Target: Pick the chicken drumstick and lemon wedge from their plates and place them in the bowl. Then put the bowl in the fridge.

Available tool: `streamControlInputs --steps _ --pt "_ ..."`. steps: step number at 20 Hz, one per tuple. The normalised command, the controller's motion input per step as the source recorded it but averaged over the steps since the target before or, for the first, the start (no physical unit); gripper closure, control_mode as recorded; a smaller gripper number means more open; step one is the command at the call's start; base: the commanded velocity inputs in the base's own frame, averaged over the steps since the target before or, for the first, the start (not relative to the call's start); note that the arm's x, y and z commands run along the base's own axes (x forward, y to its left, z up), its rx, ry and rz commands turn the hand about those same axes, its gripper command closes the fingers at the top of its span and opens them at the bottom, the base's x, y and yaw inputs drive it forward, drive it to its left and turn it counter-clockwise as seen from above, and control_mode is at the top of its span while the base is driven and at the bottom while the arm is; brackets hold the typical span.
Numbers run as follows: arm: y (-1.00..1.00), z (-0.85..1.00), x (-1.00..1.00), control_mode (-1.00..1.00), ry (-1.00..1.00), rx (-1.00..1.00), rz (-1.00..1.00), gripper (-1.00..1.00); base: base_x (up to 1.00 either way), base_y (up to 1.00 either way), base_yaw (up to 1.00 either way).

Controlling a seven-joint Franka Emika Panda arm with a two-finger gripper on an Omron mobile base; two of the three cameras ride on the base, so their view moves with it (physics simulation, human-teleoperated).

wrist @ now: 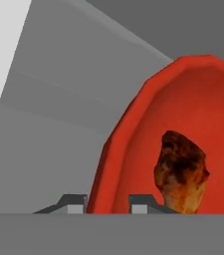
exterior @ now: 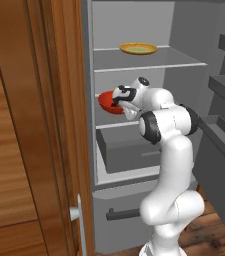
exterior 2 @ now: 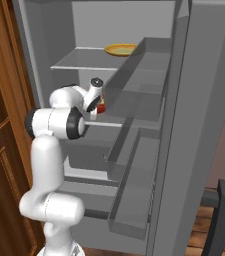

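Red and glossy, the bowl [exterior: 106, 103] sits at the front left of the fridge's middle shelf [exterior: 115, 125], below the shelf carrying the flat yellowish dish [exterior: 138, 48]. The gripper [wrist: 107, 204] is clenched on the bowl's near rim: in the hand view one fingertip stands outside the wall and the other inside it, with the rim pinched between. The chicken drumstick [wrist: 181, 172] lies inside the bowl, just beyond the inner finger; whether the lemon wedge is in there too I cannot tell, since little of the bowl's floor shows. The fridge [exterior 2: 204, 125] stands open, its door swung wide to the right of the arm. By my judgement the task is at its last step, setting the bowl down inside the fridge. What comes next calls for the bowl to rest flat on the middle shelf, then a release of the rim and a straight pull back out, clear of the bowl's wall and the shelf above
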Motion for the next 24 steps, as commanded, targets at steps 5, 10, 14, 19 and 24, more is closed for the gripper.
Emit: streamControlInputs --steps 5,10,14,19,24 --pt "0.01 0.00 0.25 -1.00 0.04 0.03 0.00 1.00 0.00 0.00 0.00" --pt "0.02 -0.02 0.08 -1.00 0.04 0.01 0.00 -1.00 0.00 0.00 0.00" --pt "0.00 0.00 0.00 -1.00 0.01 0.00 0.00 -1.00 0.00 0.00 0.00" --pt "0.00 0.06 -0.07 -1.00 -0.02 0.00 0.00 -1.00 0.00 0.00 0.00" --pt "0.00 0.05 -0.28 -1.00 -0.08 0.00 0.00 -1.00 0.00 0.00 0.00"
